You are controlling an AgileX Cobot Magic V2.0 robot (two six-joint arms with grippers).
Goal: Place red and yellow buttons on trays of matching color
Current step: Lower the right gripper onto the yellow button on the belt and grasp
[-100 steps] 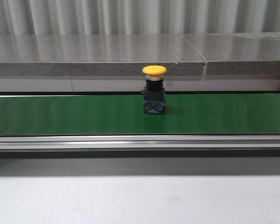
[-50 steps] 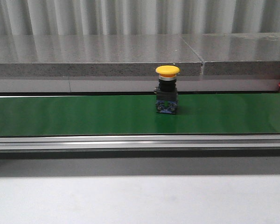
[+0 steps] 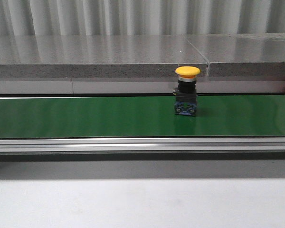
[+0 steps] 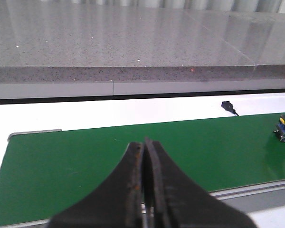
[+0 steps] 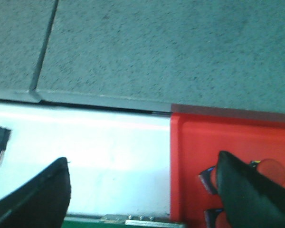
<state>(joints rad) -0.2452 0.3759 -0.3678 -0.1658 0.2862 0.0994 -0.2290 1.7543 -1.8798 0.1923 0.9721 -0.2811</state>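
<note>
Red tray (image 5: 199,142): seen in the right wrist view, beside a white surface (image 5: 99,156); at least two button units lie in it, one with a red cap (image 5: 271,168), partly hidden behind a gripper finger. A red edge also shows at the far right of the front view.
Yellow tray: not seen in any view.
Yellow button (image 3: 186,97): upright on the green conveyor belt (image 3: 85,116), right of centre, about midway across the belt's width; untouched.
Left gripper (image 4: 145,156): fingers pressed together, holding nothing, above the belt, with the button well off to one side.
Right gripper (image 5: 142,190): fingers spread wide, nothing between them, over the boundary of white surface and red tray.
Surroundings: grey stone ledge (image 3: 95,57) behind the belt; aluminium rail (image 3: 133,144) along its near side; small black mark (image 4: 228,106) on the white strip.
</note>
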